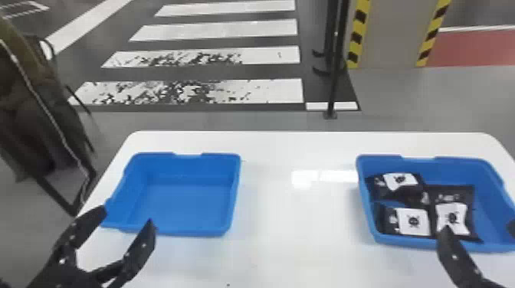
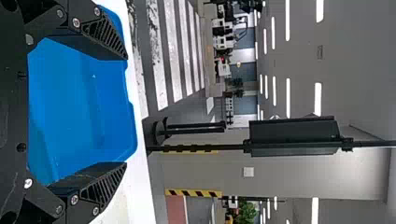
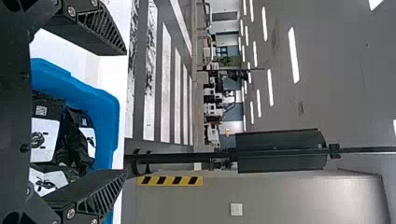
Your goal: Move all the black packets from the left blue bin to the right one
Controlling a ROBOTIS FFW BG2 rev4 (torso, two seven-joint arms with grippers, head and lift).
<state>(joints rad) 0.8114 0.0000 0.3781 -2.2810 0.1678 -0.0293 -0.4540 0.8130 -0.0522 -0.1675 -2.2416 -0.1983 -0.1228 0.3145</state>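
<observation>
The black two-fingered left gripper and right gripper gape wide, seemingly empty; lowering the latter could snag white-labelled black packets in the blue plastic right bin.

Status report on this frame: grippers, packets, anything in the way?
Left gripper open near left blue bin; right gripper open near right blue bin. Three black packets in right bin, left bin empty. No obstruction seen at either bin.

Seeing the left bin near the tabletop's far left corner, the right bin near its far right one. Seeing, in the right bin, a back-left packet, a front-left packet and, beside these, a right-hand packet.
</observation>
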